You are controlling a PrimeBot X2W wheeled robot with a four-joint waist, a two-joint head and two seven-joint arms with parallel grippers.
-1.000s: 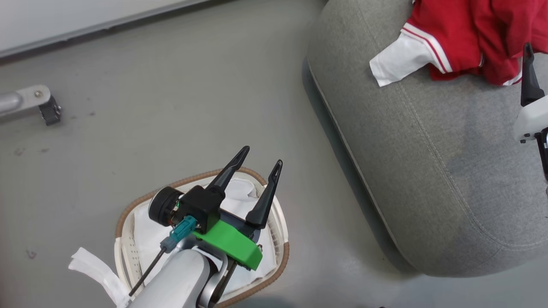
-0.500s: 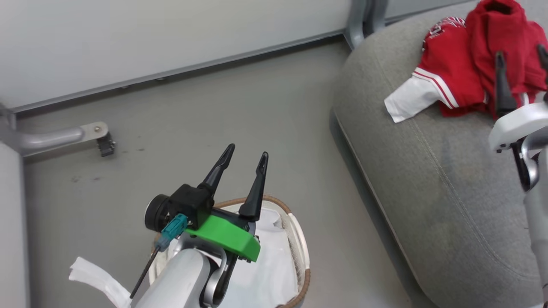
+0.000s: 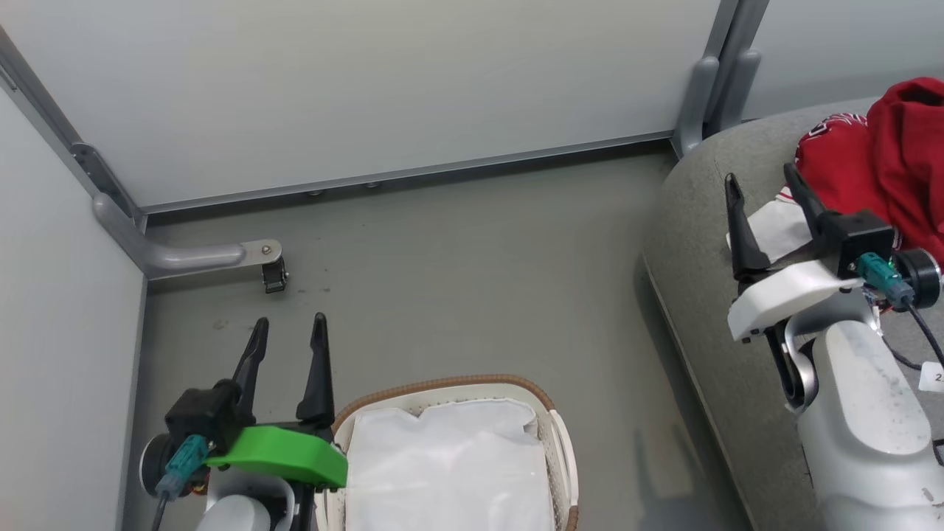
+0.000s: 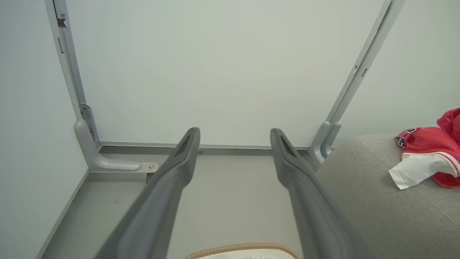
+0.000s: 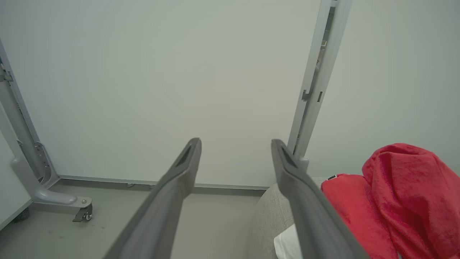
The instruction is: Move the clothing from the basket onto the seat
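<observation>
The red clothing (image 3: 885,162) with its white sleeve (image 3: 774,228) lies piled on the grey seat (image 3: 708,243) at the right; the clothing (image 4: 429,142) also appears on the seat (image 4: 377,201) in the left wrist view, and the clothing (image 5: 395,201) in the right wrist view. The basket (image 3: 549,413) stands on the floor at bottom centre, holding only its white liner (image 3: 442,464). My left gripper (image 3: 289,328) is open and empty, just left of the basket. My right gripper (image 3: 763,181) is open and empty above the seat, beside the white sleeve.
Pale wall panels enclose the back and left. A grey metal foot with a caster (image 3: 274,276) sticks out onto the floor at the left. A vertical post (image 3: 708,88) stands behind the seat. Bare grey floor (image 3: 457,280) lies between basket and seat.
The head camera has tilted up, so the walls now show. My left gripper has come off the basket to its left side. My right gripper has drawn back from the clothing.
</observation>
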